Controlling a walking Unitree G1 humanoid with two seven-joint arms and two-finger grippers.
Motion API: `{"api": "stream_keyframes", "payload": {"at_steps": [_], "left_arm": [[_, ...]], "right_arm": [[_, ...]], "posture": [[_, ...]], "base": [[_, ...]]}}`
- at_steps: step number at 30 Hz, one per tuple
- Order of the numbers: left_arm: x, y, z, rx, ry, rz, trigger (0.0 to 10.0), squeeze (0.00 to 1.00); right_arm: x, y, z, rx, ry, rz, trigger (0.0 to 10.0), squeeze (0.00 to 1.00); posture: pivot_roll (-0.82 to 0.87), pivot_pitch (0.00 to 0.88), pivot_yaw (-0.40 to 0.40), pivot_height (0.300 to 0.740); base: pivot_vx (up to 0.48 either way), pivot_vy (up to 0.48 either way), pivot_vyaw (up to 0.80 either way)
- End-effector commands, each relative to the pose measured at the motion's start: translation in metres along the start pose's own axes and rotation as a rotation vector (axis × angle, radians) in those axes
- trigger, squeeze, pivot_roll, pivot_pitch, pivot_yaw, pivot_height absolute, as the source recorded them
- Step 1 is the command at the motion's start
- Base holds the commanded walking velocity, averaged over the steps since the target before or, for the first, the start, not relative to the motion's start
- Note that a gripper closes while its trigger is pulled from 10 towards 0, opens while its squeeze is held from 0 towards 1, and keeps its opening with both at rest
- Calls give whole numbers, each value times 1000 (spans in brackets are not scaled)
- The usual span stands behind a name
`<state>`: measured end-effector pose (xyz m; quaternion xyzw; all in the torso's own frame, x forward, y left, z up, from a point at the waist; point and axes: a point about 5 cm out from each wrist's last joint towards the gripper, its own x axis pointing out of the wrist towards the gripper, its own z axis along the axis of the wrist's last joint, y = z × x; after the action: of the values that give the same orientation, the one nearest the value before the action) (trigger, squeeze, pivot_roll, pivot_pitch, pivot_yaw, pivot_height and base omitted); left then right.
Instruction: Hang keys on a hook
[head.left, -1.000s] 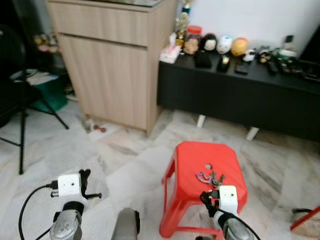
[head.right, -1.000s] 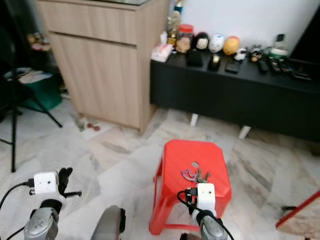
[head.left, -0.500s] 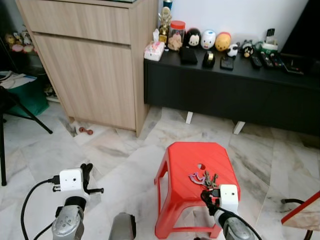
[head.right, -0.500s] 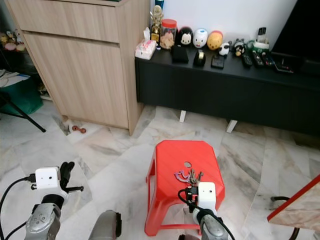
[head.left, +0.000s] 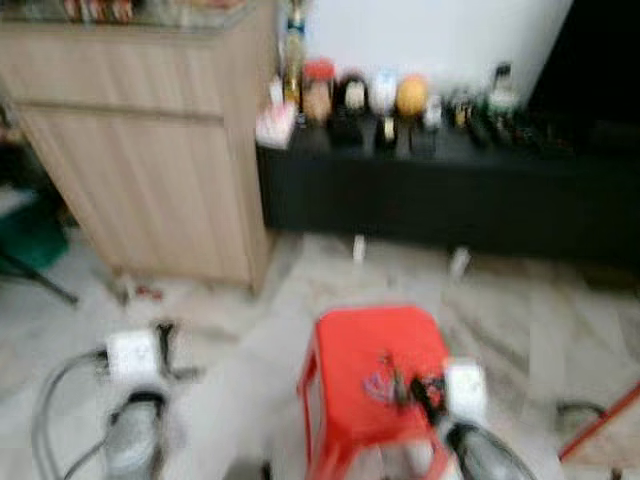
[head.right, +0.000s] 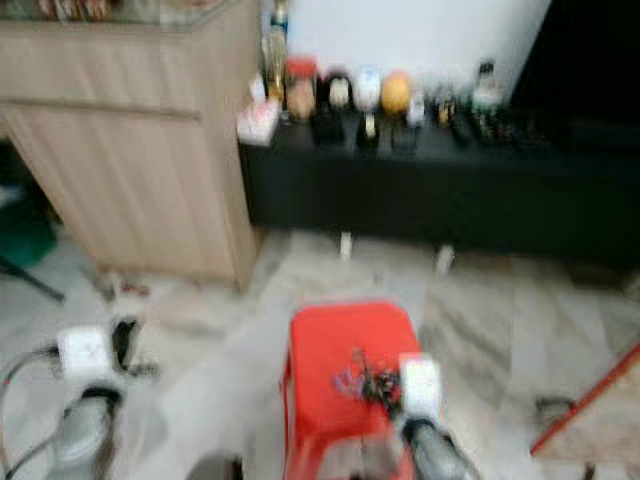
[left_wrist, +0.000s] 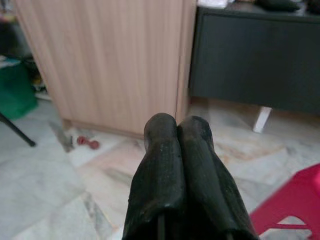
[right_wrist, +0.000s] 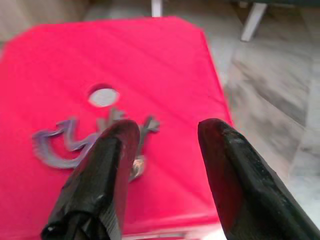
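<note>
The keys (right_wrist: 95, 142) lie flat on the red stool (right_wrist: 165, 65) beside its centre hole, so I judge my right gripper (right_wrist: 165, 135), fingers spread and empty above them, should shift left over the bunch before closing. My left gripper (left_wrist: 177, 150) is pressed together, idle. Since half a second ago my head view has blurred and the stool sits nearer.

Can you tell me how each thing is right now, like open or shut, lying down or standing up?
keys: lying flat on the stool, not gripped.
red stool: upright on the floor.
right gripper: open, above the keys.
left gripper: shut, holding nothing.
wooden cabinet: doors shut.
</note>
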<state>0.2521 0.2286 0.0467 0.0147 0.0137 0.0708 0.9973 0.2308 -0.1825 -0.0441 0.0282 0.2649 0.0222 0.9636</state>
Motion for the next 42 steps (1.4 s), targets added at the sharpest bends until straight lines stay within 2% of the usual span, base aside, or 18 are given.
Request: {"api": "stream_keyframes", "payload": {"at_steps": [1,3,6,7,10,15,18,22,24,25,26,28,33,37,39,42], "left_arm": [[-2,11,-1,22,18,27,10000,0],[-2,11,-2,23,19,27,10000,0],[-2,11,-3,25,22,25,10000,0],[-3,11,-3,27,26,24,10000,0],[-3,11,-4,28,28,24,10000,0],[-4,13,-4,32,33,28,10000,0],[-5,15,-5,35,35,36,10000,0],[-5,16,-5,38,35,37,10000,0],[-5,16,-5,39,36,37,10000,0],[-5,16,-5,40,36,37,10000,0],[-5,16,-5,51,36,33,10000,0],[-5,17,-5,58,36,30,10000,0],[-7,19,-6,60,41,34,10000,0],[-7,21,-6,63,42,38,10000,0],[-7,21,-6,66,42,40,10000,0],[-7,22,-6,69,43,41,10000,0]], "right_arm": [[6,13,7,12,-19,41,10000,0],[5,14,6,10,-11,46,10000,0],[4,14,2,59,9,36,10000,0],[3,17,-3,149,23,58,10000,0],[2,19,-5,270,24,90,10000,0],[2,19,-3,396,15,138,10000,0],[0,13,2,398,-18,137,10000,0],[-5,16,2,440,-14,219,10000,0],[-8,20,-1,463,23,268,10000,0],[-11,23,-6,470,78,291,10000,0],[-13,27,-8,540,104,301,10000,0],[-15,28,-11,577,143,289,10000,0],[-22,34,-6,561,136,347,10000,0],[-25,33,-1,570,141,345,10000,0],[-27,32,0,568,180,324,10000,0],[-25,32,-1,610,209,289,10000,0]], "posture": [[208,52,-87,626],[209,52,-87,626],[208,53,-87,626],[206,57,-85,626],[206,59,-84,626],[207,59,-86,626],[207,59,-87,626],[208,59,-89,626],[206,60,-89,626],[207,60,-91,626],[212,60,-93,626],[216,60,-93,626],[215,60,-93,626],[213,58,-96,626],[211,60,-97,626],[210,62,-95,626]], "base": [[0,0,0],[0,0,0],[0,0,0],[0,0,0],[0,0,0],[0,0,0],[0,0,0],[0,0,0],[0,0,0],[0,0,0],[0,0,0],[0,0,0],[0,0,0],[0,0,0],[0,0,0],[0,0,0]]}}
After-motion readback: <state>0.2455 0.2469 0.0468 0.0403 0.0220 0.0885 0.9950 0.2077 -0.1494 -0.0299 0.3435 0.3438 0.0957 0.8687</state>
